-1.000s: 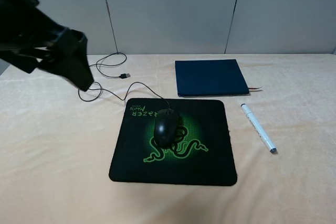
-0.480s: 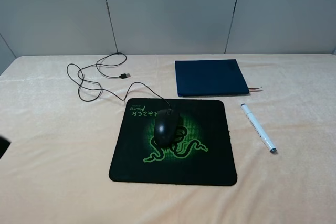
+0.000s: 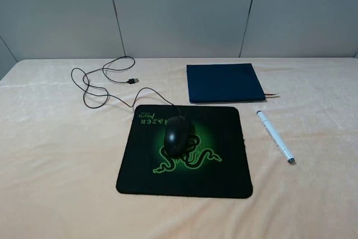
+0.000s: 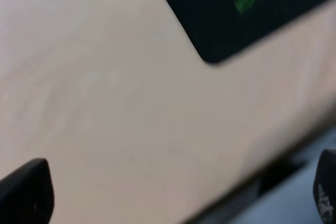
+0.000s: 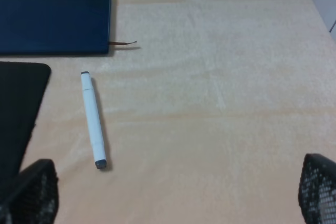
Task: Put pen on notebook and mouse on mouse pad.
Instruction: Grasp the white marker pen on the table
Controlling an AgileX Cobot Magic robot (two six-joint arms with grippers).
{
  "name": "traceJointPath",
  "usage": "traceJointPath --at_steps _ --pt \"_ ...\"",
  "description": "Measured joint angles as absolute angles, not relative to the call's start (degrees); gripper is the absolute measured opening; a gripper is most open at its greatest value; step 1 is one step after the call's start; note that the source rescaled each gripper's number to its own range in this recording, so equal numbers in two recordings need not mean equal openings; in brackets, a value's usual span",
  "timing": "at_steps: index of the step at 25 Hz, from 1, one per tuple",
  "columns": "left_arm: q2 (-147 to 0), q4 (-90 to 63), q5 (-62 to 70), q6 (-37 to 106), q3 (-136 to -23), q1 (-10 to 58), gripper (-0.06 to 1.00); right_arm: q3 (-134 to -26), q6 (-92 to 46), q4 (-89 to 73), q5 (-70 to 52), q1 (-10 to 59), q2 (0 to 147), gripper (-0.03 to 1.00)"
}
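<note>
The black mouse (image 3: 177,136) rests on the black mouse pad (image 3: 226,169), over its green logo. Its cable (image 3: 92,85) loops away to the back left. The navy notebook (image 3: 224,82) lies flat behind the pad, with its ribbon poking out at the right corner. The white pen (image 3: 275,136) lies on the table right of the pad, apart from the notebook. Neither arm appears in the high view. My left gripper (image 4: 176,198) is open over bare table near a corner of the mouse pad (image 4: 226,19). My right gripper (image 5: 176,198) is open, with the pen (image 5: 93,119) and the notebook (image 5: 52,19) ahead of it.
The beige table (image 3: 56,166) meets grey wall panels at the back. The cable's USB plug (image 3: 133,81) lies at the back left. The left wrist view shows the table's edge (image 4: 273,166) close to that gripper.
The left arm, which loomed at the upper left of the high view a second ago, has pulled out of that view to the left. The objects have not moved.
</note>
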State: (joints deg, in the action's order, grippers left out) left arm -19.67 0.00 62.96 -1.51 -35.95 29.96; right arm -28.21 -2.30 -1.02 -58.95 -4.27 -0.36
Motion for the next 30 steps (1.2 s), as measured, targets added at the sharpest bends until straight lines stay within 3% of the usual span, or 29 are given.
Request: traceJointPath --at_steps 9,18,30 --pt "-9.82 0.00 61.05 -1.19 -28.09 17.94 1.00 -28.21 -2.30 -1.02 -58.95 -4.27 -0.36 1.00" --pt "0.09 -0.32 60.64 0.00 -27.84 8.60 1.00 -28.21 -2.30 -1.02 -58.95 -4.27 -0.36 1.00" --pt "0.27 -0.32 60.70 0.00 -27.84 5.09 1.00 -28.21 -2.30 -1.02 -58.95 -4.27 -0.36 1.00"
